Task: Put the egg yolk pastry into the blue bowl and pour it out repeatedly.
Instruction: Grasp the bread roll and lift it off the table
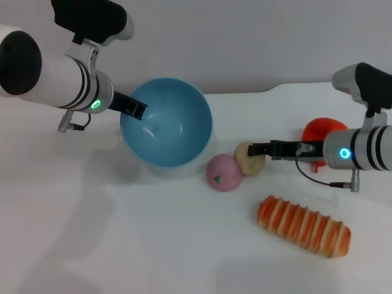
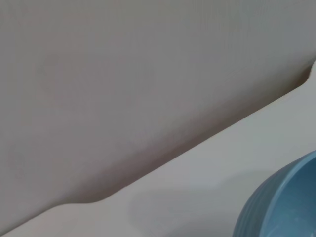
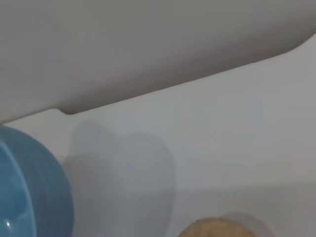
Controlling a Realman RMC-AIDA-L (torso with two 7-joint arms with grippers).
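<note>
Beige matte egg yolk pastry (image 1: pixel 247 157) on table, touching pink ball (image 1: pixel 223 173); right gripper (image 1: pixel 252 149) part open at it. Left gripper (image 1: pixel 139 111) clamped on tilted blue bowl (image 1: pixel 166 122) rim.

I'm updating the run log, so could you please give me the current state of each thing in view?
blue bowl: empty, tilted toward the camera, rim held by the left gripper.
egg yolk pastry: on the table, outside the bowl, touching the pink ball.
right gripper: at the pastry.
striped bread: lying on the table, untouched.
orange object: behind the right arm, partly hidden.
</note>
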